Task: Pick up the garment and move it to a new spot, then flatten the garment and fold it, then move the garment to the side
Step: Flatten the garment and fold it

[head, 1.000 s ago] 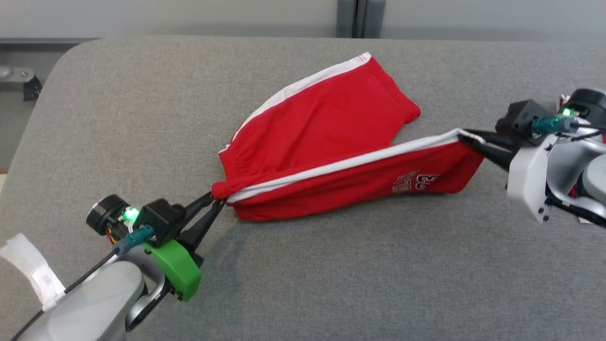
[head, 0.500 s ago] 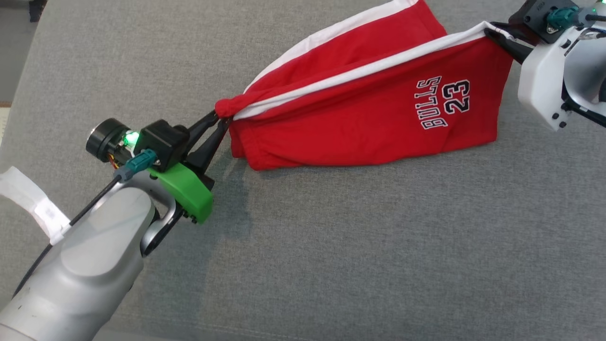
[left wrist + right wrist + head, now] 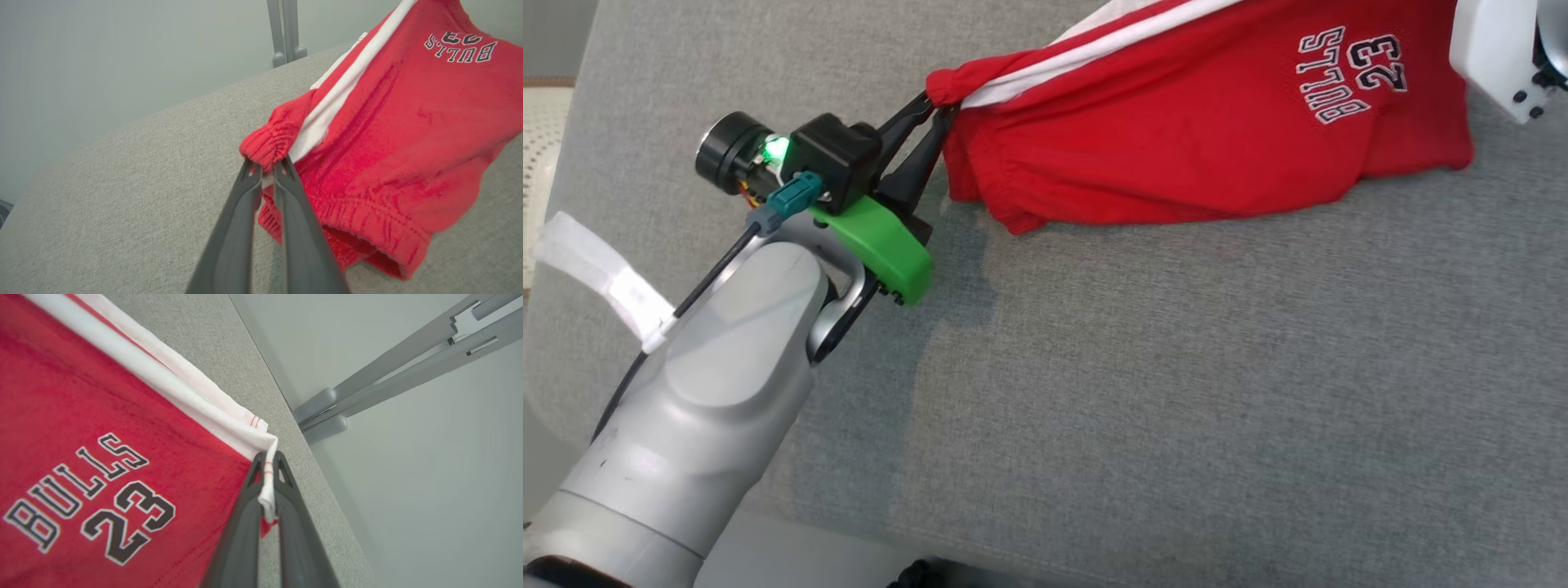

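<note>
The red shorts [image 3: 1201,139] hang stretched between both arms near the grey cushion's [image 3: 1176,392] far edge, with wide bare cushion toward its near edge. The left gripper [image 3: 935,110] is clamped on the waistband corner, the right gripper [image 3: 267,465] on the white-striped hem. A second ago one leg was held higher; now it is lowered

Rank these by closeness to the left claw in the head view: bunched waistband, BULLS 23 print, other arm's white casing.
1. Bunched waistband: pinched in the left claw itself, upper left.
2. BULLS 23 print: farther right on the shorts, near the top.
3. White casing: top right corner, beyond the print.
</note>
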Motion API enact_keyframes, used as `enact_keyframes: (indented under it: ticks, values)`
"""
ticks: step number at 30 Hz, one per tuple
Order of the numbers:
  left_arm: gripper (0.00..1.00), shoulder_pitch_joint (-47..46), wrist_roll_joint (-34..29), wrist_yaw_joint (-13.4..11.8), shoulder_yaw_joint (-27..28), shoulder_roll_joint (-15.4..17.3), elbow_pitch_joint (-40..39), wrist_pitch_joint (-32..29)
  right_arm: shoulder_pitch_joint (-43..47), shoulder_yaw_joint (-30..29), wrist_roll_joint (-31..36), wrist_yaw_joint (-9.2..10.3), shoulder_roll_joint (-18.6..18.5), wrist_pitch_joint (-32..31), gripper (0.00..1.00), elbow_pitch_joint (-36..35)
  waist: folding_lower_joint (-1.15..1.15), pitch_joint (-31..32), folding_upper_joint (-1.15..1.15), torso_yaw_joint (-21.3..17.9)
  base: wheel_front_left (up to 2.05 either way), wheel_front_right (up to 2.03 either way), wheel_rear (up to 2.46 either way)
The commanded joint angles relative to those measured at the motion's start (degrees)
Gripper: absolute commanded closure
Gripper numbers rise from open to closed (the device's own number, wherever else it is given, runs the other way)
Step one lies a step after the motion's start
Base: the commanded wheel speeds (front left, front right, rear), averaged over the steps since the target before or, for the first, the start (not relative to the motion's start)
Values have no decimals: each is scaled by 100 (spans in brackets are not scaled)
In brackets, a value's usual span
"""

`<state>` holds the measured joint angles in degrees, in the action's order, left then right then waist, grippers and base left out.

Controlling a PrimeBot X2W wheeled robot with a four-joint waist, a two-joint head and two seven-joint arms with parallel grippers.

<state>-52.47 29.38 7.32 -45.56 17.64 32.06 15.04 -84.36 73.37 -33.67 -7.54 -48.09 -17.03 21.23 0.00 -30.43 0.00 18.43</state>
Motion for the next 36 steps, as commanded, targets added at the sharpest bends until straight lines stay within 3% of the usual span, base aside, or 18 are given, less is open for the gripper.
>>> enact_keyframes:
  ticks: [1, 17, 18, 19, 20, 21, 30, 36]
  values:
    - [100, -125, -48, 18, 27, -46, 43, 15, -67, 1, 109, 12, 16, -45, 100, 44, 0, -235, 0, 208, 0, 0, 0]
    - [100, -499, -172, 19, 99, -472, 406, 14, -475, -1, 663, 11, 233, 140, 100, 401, 0, -615, 0, 350, 0, 0, 0]
    - [73, -511, -172, 19, 105, -485, 425, 14, -527, -2, 660, 12, 247, 190, 100, 439, 0, -626, 0, 351, 0, 0, 0]
    - [53, -526, -174, 19, 120, -500, 449, 15, -572, -2, 645, 12, 273, 256, 50, 489, 0, -636, 0, 351, 0, 0, 0]
    - [8, -549, -201, 20, 170, -501, 460, 15, -564, 0, 550, 11, 312, 267, 0, 549, 0, -640, 0, 346, 0, 0, 0]
    - [0, -561, -218, 20, 235, -503, 488, 14, -542, 5, 518, 11, 366, 279, 0, 575, 0, -642, 0, 335, 0, 0, 0]
    - [0, -391, -451, 17, 875, -529, 581, 15, -441, -1, 258, 11, 571, 506, 0, 926, 0, -444, 0, 127, 0, 0, 0]
    - [0, -26, -753, -39, 1449, -423, 412, 15, -258, -3, -272, 11, 715, 1276, 0, 1379, 0, 13, 0, -98, 0, 0, 0]
